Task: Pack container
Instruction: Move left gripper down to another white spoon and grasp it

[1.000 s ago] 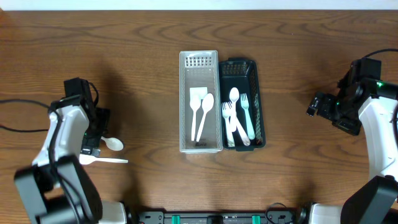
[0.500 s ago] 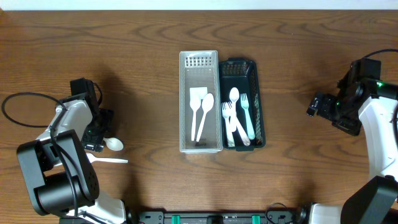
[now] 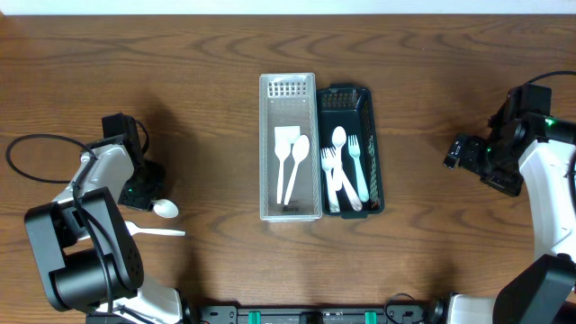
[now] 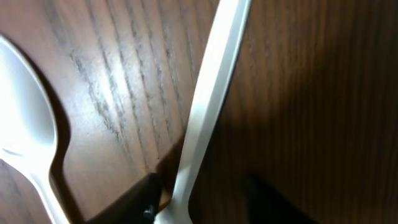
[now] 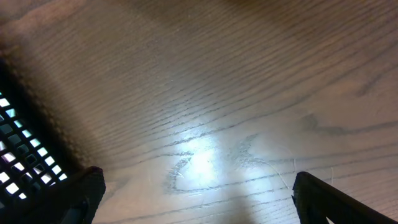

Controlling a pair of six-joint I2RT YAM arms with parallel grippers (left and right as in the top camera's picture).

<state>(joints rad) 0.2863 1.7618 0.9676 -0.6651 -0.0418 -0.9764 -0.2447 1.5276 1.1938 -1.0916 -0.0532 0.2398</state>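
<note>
Table (image 3: 180, 72), wood grain. Two baskets sat side by side at mid-table, touching: a white basket (image 3: 290, 211) holding two white utensils, and a dark basket (image 3: 378, 148) on its right with white forks and a spoon.

Near the left edge, a loose spoon (image 3: 165, 209) lay just beside a second white utensil (image 3: 155, 232). The left gripper (image 3: 142, 192) was low over them. Its fingers (image 4: 134, 200) were parted, straddling that utensil's handle without clamping it.

The right gripper (image 5: 196, 202) was near the right edge, fingers spread wide and holding nothing, well apart from the baskets.
</note>
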